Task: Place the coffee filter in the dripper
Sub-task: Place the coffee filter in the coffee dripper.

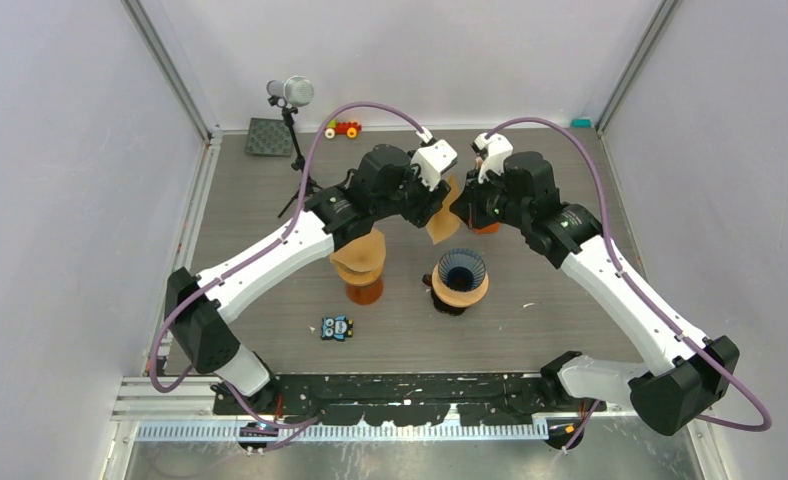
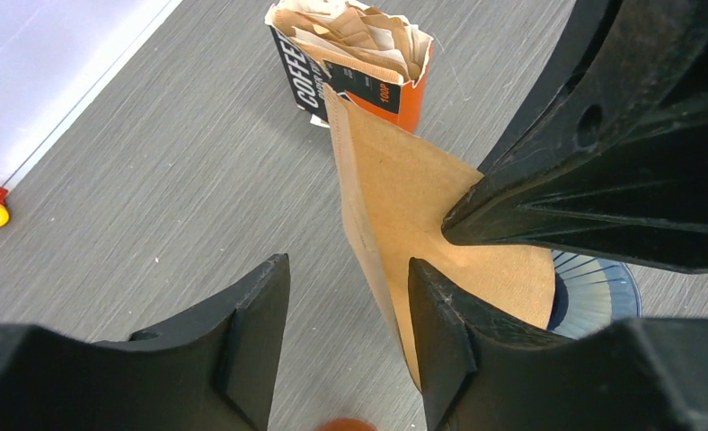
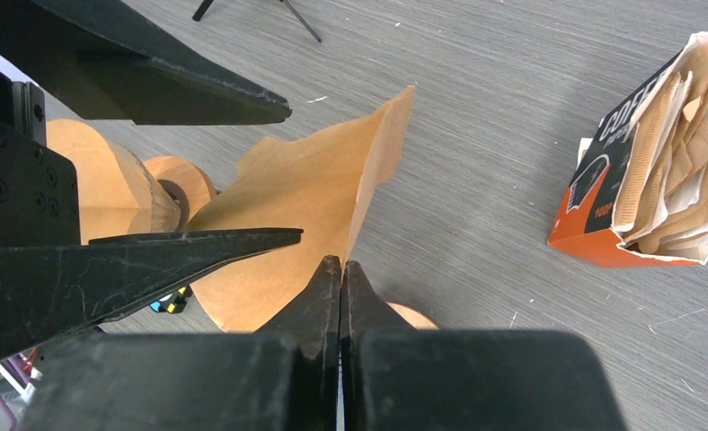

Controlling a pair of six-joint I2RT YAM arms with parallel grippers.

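Observation:
A brown paper coffee filter (image 1: 442, 226) hangs in the air just behind the dripper (image 1: 461, 272), a dark ribbed cone on an orange-brown base. My right gripper (image 3: 343, 268) is shut on the filter (image 3: 301, 211), pinching its edge. My left gripper (image 2: 349, 301) is open, its fingers on either side of the filter (image 2: 413, 202); the paper lies close against the right-hand finger (image 2: 445, 332). In the top view the left gripper (image 1: 432, 205) and the right gripper (image 1: 461, 210) meet tip to tip over the filter. Part of the dripper (image 2: 597, 292) shows behind the paper.
An orange box of coffee filters (image 2: 359, 67) stands just beyond the grippers. A wooden stand (image 1: 360, 262) sits left of the dripper. A small toy (image 1: 337, 327) lies in front. At the back are a microphone on a tripod (image 1: 292, 95), a toy car (image 1: 343, 128) and a black pad (image 1: 268, 137).

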